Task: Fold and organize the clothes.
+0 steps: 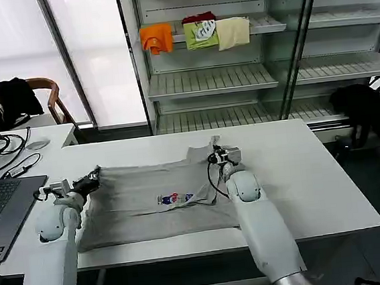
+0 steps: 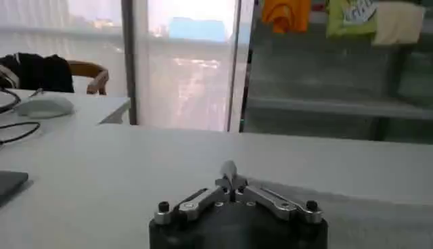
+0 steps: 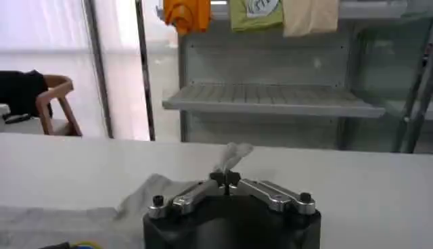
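While the light grey T-shirt [image 1: 156, 201] lies spread across the white surface [image 1: 300, 172] with its small multicoloured chest print [image 1: 175, 198] facing up, both arms reach onto it from the near edge. The left pincer [image 1: 93, 181] sits at the shirt's far left corner, its fingers closed together on a bit of the grey cloth, which shows as a small tuft between the tips in the left wrist view [image 2: 229, 170]. The right pincer [image 1: 215, 147] is at the far edge of the shirt toward its right side, likewise pinched tight on a raised peak of fabric [image 3: 231, 157], lifted a little off the surface. On the left, a laptop [image 1: 0, 208] rests just beside the left arm. Behind the surface stands a metal shelf unit [image 1: 211, 80] carrying orange, green and cream folded garments [image 1: 200, 34].
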